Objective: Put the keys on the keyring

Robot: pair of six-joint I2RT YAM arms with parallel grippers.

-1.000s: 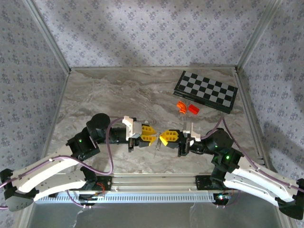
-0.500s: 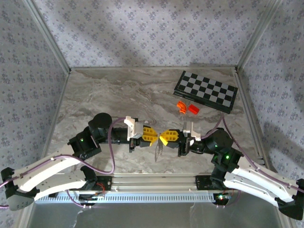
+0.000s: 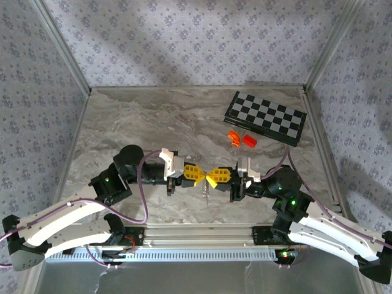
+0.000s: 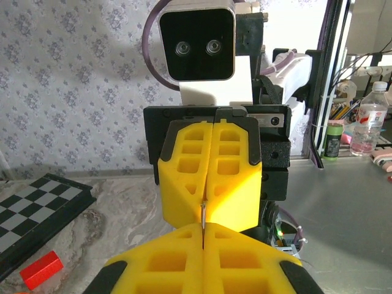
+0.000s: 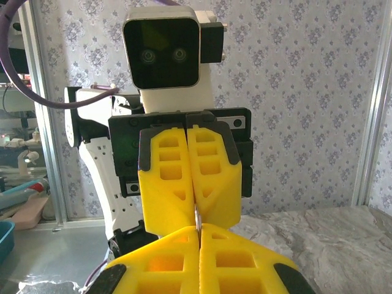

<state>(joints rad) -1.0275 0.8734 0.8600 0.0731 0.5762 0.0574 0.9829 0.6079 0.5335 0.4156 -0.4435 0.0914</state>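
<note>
Overhead first: both arms reached in over the marbled bench (image 3: 141, 122) and met near its front edge. The left gripper (image 3: 201, 175) and the right gripper (image 3: 210, 177) were nose to nose, yellow tips touching, each one closed. From that meeting point the keyring (image 3: 206, 192) dangled as a thin pale strand, pinched where the tips came together. The keys were too small to pick out from up here. Back right lay a chessboard (image 3: 264, 117), and just in front of it sat two orange-red blocks (image 3: 233, 137) (image 3: 248, 141), well apart from the grippers.

Over to the left wrist: the left gripper (image 4: 203, 228) sat at the bottom edge, fingers pressed flat together. Facing it dead on was the right gripper (image 4: 204, 203), also clamped tight. A thin silvery sliver (image 4: 203, 214) stood upright, bridging the two seams; key or ring, too small to tell. The chessboard (image 4: 30, 205) and one red block (image 4: 41, 269) showed off to the left.

Right wrist now, and it was the mirror picture: the right gripper (image 5: 199, 230) closed below, the left gripper (image 5: 195, 208) closed opposite. The same fine sliver (image 5: 196, 218) was caught between their tips.
</note>
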